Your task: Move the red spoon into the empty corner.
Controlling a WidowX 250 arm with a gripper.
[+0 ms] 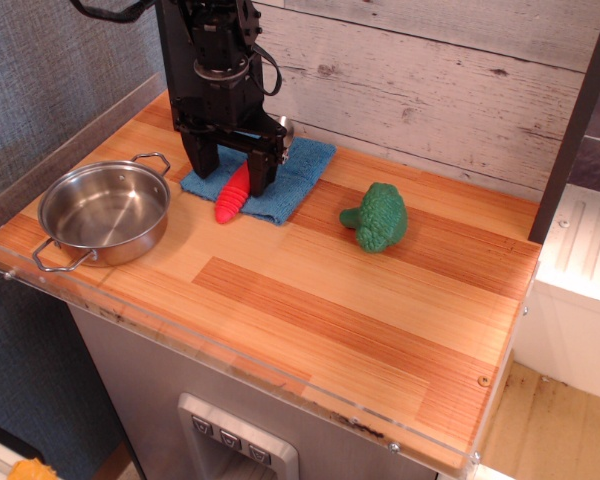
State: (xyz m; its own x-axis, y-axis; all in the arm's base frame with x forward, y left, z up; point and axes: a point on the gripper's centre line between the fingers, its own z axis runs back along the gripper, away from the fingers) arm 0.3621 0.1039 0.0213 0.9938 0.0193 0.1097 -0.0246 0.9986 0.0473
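Far left, a steel pot (pixel 104 211) with two loop handles sits near the counter's left edge, its bowl showing nothing but bare metal. Just right of it, the black gripper (pixel 232 172) is down over the blue cloth (pixel 270 177), jaws spread wide, one finger on each side of the red spoon (pixel 234 193). The fingers straddle the spoon's upper end; whether they touch it can't be told from here. The spoon lies tilted on the cloth's front edge, its rounded tip poking off onto the striped wooden countertop (pixel 310 300). Moving right, the green broccoli toy (pixel 378 217) rests on the wood, well apart from the cloth. Further right and toward the front, the empty corner (pixel 458 400) shows bare wood, rimmed by a clear plastic strip with small screws, far from the spoon.
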